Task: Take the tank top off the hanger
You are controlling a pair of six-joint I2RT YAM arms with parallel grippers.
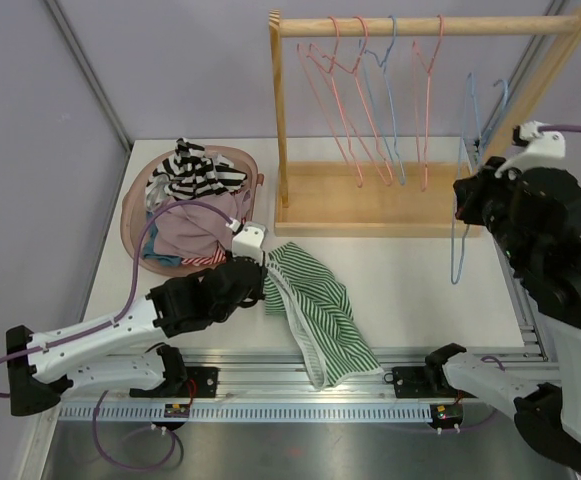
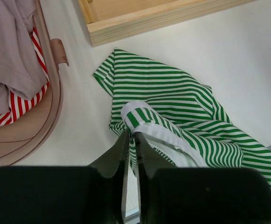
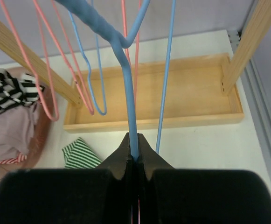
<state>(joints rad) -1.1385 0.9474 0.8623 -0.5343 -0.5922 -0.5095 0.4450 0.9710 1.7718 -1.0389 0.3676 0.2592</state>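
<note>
1. A white table (image 1: 410, 290) under pale lilac walls carries a wooden rack (image 1: 370, 215) at the back and a pink basket (image 1: 130, 225) of clothes on the left.
2. Your left pincer (image 2: 131, 136) is closed almost fully, pinching the white-trimmed edge of the green-striped top (image 2: 182, 107). The rest of the top lies spread on the table ahead of that pincer and to its right. The basket sits just to the pincer's left.
3. Your right pincer (image 3: 134, 153) is raised and clamped tight on the wire of a blue hanger (image 3: 126, 88). That hanger is bare. The rack's base lies below and ahead of this pincer, and pink hangers (image 3: 42, 79) hang to its left.
4. The top and the blue hanger are well apart, so I judge the removal itself to be done.
5. What remains is probably tidying. Open the left pincer to let the top go, then hook the blue hanger on the rack. Carry its hook clear over the bar before you release, and watch for the neighbouring hangers.
</note>
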